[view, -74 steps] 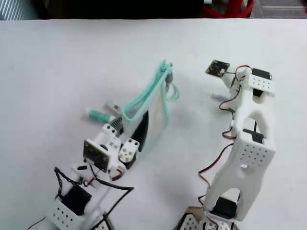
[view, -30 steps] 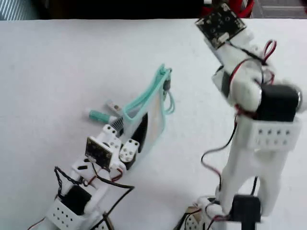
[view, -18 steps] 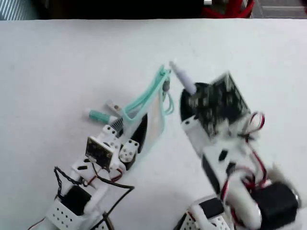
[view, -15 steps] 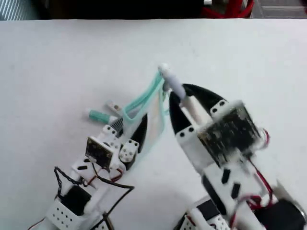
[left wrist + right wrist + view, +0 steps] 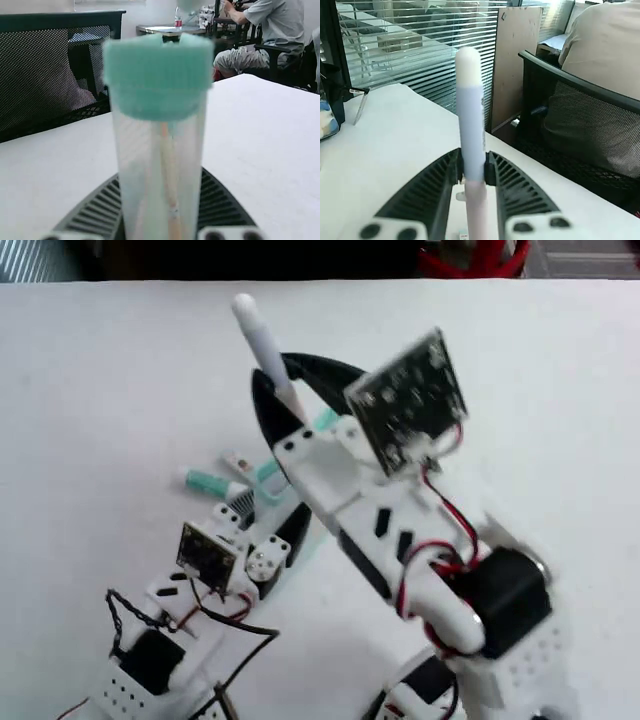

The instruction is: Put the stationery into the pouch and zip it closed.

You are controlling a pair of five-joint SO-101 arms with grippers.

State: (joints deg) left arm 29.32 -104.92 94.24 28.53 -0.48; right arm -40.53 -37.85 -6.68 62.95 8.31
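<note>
Swung across from the far side, the right pincer (image 5: 285,390) stood over the pouch (image 5: 157,125), clamped narrow on a white pen (image 5: 470,100) that jutted beyond its tips. The left pincer (image 5: 268,520) gripped the pouch upright between its jaws, and a teal pen (image 5: 205,480) lay just beside it. Risk, as judged: the white pen pointed away from the pouch mouth, so a poor tilt could drop it outside, or the arm could knock the pouch loose.

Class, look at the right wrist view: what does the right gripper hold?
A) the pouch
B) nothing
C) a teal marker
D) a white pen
D: the right gripper is shut on the white pen, which sticks out past its fingertips.
</note>
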